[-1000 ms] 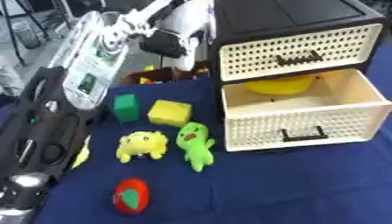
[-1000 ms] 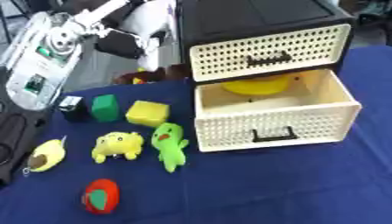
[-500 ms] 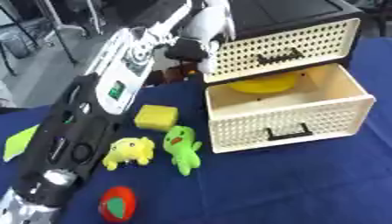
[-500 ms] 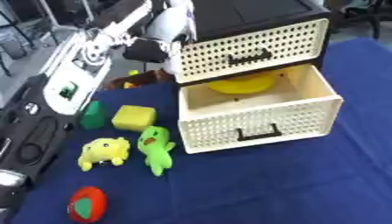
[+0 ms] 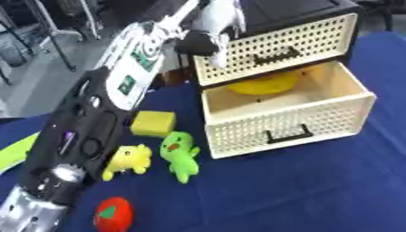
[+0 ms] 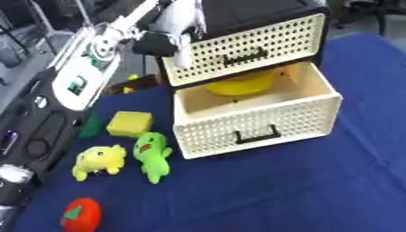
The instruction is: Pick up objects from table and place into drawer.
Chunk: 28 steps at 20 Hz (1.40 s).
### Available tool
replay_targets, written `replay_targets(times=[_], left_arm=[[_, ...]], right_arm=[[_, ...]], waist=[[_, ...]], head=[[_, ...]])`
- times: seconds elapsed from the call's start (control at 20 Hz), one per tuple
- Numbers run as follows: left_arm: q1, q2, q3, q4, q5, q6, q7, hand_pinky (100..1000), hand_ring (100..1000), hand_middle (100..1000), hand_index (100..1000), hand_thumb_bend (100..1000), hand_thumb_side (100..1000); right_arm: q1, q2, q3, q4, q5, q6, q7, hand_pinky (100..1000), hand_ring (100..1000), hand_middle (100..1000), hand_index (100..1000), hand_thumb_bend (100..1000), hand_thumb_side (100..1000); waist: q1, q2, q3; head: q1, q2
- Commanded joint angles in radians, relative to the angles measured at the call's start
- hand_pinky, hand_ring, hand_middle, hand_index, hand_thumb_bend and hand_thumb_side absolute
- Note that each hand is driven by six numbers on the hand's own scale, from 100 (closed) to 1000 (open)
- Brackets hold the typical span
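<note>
open lower drawer (image 5: 285, 122) holds a yellow object (image 5: 266, 84); upper drawer (image 6: 250, 47) closed

no text can be read; the green labels (image 5: 128, 84) on the left arm (image 5: 103, 118) are blurred.

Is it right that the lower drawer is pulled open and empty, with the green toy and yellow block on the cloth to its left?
Not quite. The lower drawer is pulled open, but it is not empty: a yellow thing lies at its back, as the right eye view shows. The green toy and yellow block do lie on the cloth to its left.
</note>
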Motion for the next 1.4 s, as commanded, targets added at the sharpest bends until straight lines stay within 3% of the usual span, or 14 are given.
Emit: replay_targets(times=[0.05, 0.5, 0.85, 1.15, 1.4], left_arm=[[-0.034, 0.001, 0.021, 0.008, 0.011, 0.000, 0.034, 100, 399, 382, 646, 166, 319], [-0.026, -0.054, 0.028, 0.100, 0.020, -0.003, 0.125, 100, 400, 376, 635, 180, 320], [-0.006, -0.054, 0.041, 0.164, -0.026, -0.019, 0.172, 100, 413, 388, 643, 179, 328], [0.021, -0.054, 0.065, 0.238, -0.098, -0.042, 0.177, 100, 432, 405, 658, 205, 354], [0.030, -0.052, 0.070, 0.260, -0.099, -0.072, 0.167, 100, 435, 408, 653, 204, 354]], right_arm=[[-0.017, -0.030, 0.001, -0.016, -0.009, -0.005, 0.002, 467, 663, 566, 802, 100, 777], [-0.037, -0.012, 0.003, -0.016, -0.014, -0.004, 0.005, 467, 664, 565, 796, 100, 778], [-0.038, -0.007, 0.003, -0.016, -0.018, -0.004, 0.007, 467, 664, 565, 795, 100, 780], [-0.035, -0.004, 0.001, -0.016, -0.015, -0.003, 0.006, 467, 665, 564, 794, 100, 780], [-0.026, -0.001, 0.000, -0.016, -0.006, 0.002, 0.002, 467, 666, 563, 794, 100, 780]], waist=[[-0.007, -0.012, -0.010], [-0.004, 0.006, -0.047], [-0.004, 0.008, -0.048], [-0.004, 0.015, -0.047], [-0.004, 0.020, -0.036]], head=[[0.008, -0.011], [0.040, -0.030], [0.039, -0.046], [0.035, -0.052], [0.030, -0.048]])
